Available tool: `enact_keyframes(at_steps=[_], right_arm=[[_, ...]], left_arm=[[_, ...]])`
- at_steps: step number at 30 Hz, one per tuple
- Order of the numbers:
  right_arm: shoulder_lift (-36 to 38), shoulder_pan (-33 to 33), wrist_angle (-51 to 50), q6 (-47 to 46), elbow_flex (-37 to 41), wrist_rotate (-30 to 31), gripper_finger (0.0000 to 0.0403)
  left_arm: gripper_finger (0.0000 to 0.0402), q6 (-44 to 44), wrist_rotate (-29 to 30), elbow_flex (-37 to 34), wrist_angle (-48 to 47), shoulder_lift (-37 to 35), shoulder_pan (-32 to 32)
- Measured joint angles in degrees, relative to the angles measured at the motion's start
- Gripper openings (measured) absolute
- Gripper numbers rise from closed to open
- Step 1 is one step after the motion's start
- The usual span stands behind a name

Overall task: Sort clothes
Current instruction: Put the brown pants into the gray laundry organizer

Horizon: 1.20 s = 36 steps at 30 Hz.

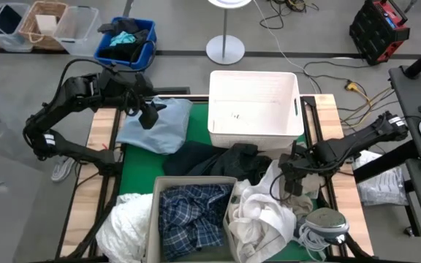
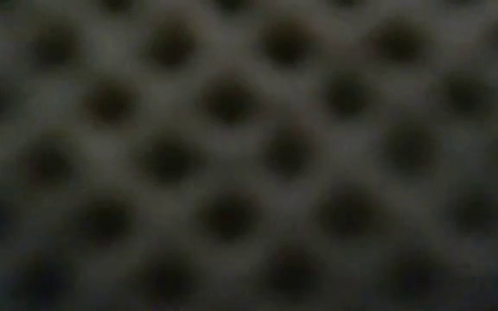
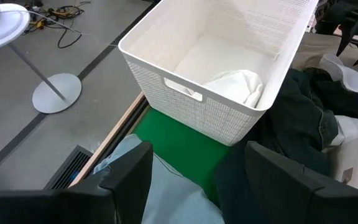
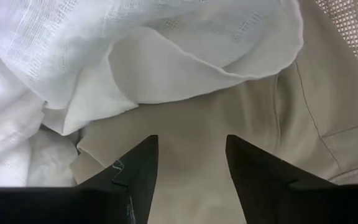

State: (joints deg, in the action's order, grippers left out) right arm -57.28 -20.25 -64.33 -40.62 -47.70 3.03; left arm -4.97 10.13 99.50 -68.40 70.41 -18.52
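Left tool (image 1: 150, 117) released above the light blue shirt (image 1: 156, 126); right tool (image 1: 294, 183) released over khaki piece (image 4: 241, 130).

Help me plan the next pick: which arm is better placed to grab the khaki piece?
Right. The right gripper hangs open directly over the khaki piece, while the left gripper is across the table above the light blue shirt.
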Motion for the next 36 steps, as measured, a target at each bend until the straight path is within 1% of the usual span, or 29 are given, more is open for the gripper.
enact_keyframes(at_steps=[3,7,13,16,22,28,33,36], right_arm=[[0.5,0.0,-0.5,0.0,0.0,0.0,0.0195],[1.5,0.0,-3.7,-0.8,0.0,-0.1,0.0208],[6.6,0.0,-4.7,-2.2,0.1,0.0,0.022],[8.2,0.0,-4.0,-3.8,1.6,0.0,0.0224],[8.8,0.0,2.4,-3.9,6.8,2.9,0.0239],[7.3,0.0,6.4,-4.5,13.4,3.0,0.0247],[6.1,0.0,12.8,-5.3,19.2,2.9,0.0236],[5.1,0.0,15.5,-5.9,22.0,1.2,0.0216]], left_arm=[[0.0231,0.0,0.0,0.0,0.0,0.0,0.0],[0.0231,0.0,0.0,0.0,0.0,0.0,0.0],[0.0231,0.0,0.0,0.0,0.0,0.1,0.0],[0.0231,0.0,0.0,0.0,0.0,0.2,0.0],[0.0231,0.0,0.0,0.0,0.0,0.2,0.0],[0.0231,0.0,0.0,0.0,0.5,0.3,0.0],[0.0231,0.0,0.1,0.0,1.4,0.8,0.0],[0.0231,0.0,0.1,0.0,1.8,1.1,0.0]])
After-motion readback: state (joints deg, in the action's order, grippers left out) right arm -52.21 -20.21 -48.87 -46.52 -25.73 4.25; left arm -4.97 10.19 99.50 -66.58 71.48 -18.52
